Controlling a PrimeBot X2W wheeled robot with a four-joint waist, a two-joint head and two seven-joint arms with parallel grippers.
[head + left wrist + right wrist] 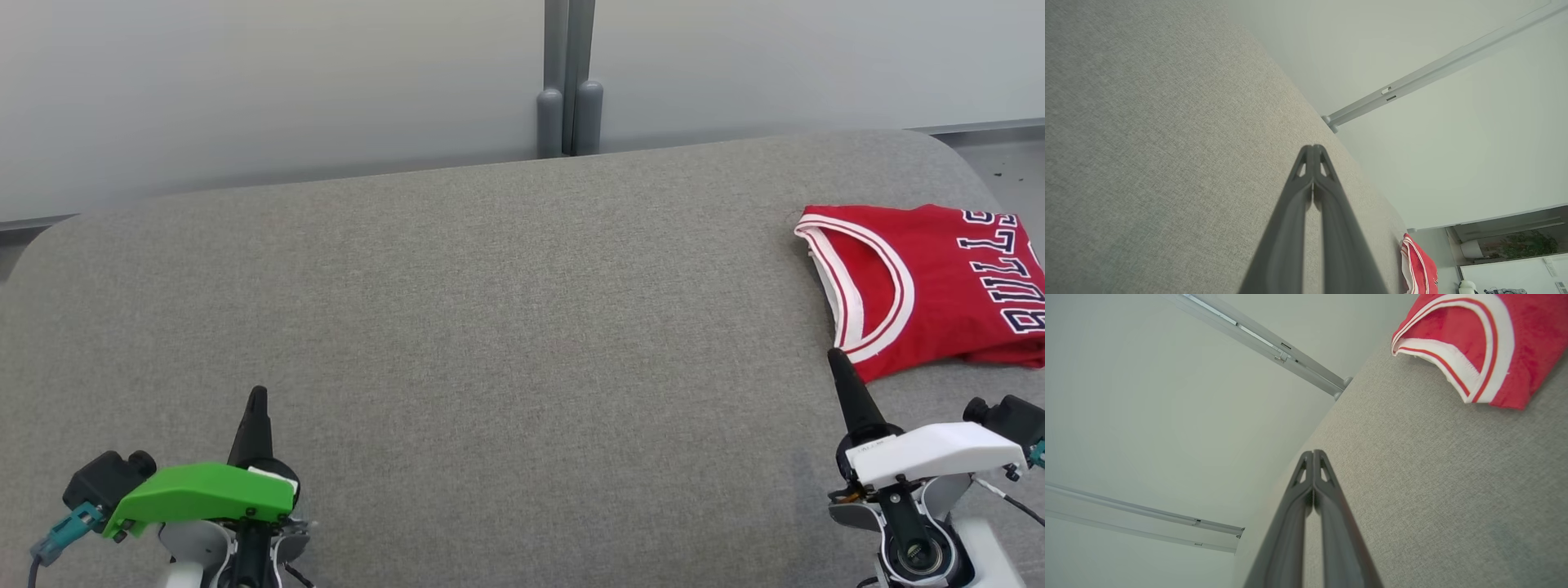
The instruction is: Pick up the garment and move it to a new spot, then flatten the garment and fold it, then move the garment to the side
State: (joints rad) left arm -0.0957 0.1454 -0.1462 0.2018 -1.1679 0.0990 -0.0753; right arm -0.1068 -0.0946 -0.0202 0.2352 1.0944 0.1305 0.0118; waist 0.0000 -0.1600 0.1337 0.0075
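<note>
Two claws are noted shut and empty: left claw (258, 394), right claw (835, 357). The folded jersey (939, 278) lies at the worktop's (490, 327) right edge; the last step is judged done, no grasp needed.

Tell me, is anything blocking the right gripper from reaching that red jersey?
Nothing visible does. Only bare grey cushion lies between the shut right gripper and the folded red jersey nearby.

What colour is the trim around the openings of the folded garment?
White with a thin red stripe, on the red garment. The right wrist view shows it best.
</note>
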